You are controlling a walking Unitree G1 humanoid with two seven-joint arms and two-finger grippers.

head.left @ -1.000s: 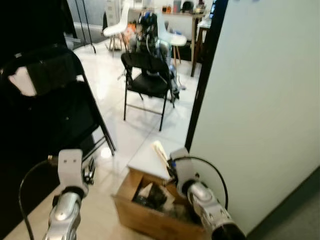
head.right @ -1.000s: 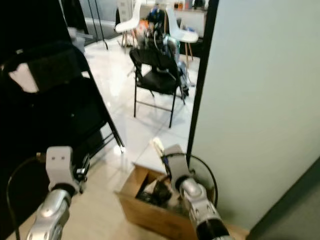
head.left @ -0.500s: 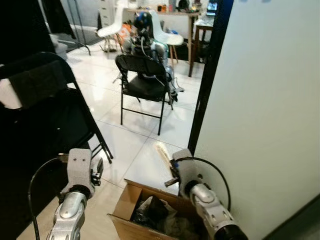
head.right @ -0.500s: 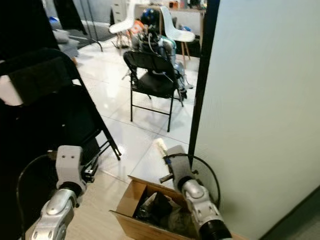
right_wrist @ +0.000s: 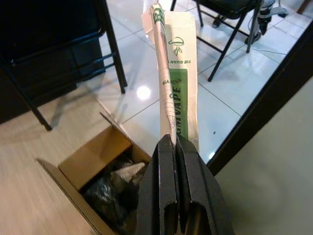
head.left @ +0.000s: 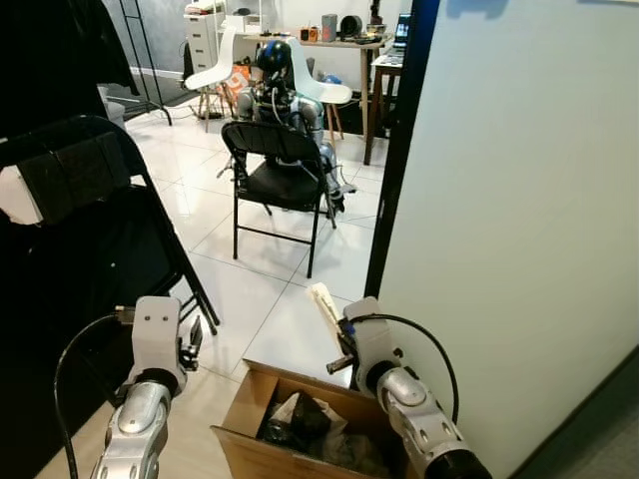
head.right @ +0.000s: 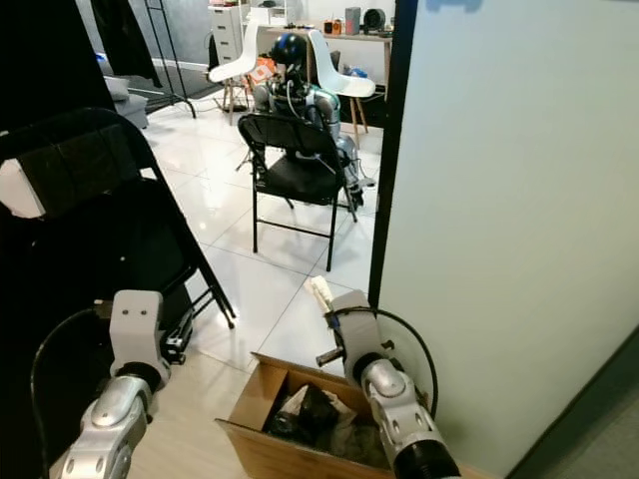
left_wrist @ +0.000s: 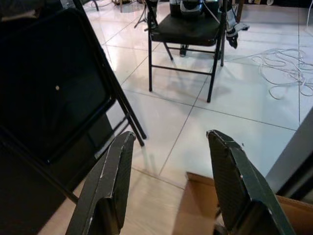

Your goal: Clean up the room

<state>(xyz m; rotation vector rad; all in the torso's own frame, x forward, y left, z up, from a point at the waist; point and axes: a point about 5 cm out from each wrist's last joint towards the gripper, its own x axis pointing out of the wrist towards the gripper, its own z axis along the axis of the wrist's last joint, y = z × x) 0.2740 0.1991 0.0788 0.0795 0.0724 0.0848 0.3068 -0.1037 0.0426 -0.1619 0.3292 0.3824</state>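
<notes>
I see my right claw (right_wrist: 172, 147) clenched on a flattened paper carton (right_wrist: 173, 93) printed in green and white, holding it upright above the open cardboard box (head.left: 262, 444). That box sits on the floor (head.left: 255, 289) where pale wood planks meet glossy white tiles, close to the grey-green wall (head.left: 519, 220) and its black door edge; dark crumpled rubbish lies inside it. My left claw (left_wrist: 171, 181) is released, its fingers spread wide, hovering over the floor beside a black folding chair (head.left: 95, 230). Further in stands another black folding chair (head.left: 280, 175) with a seated robot (head.left: 285, 95) just behind it, white chairs beyond, and a white cable (left_wrist: 283, 73) looped on the tiles.
</notes>
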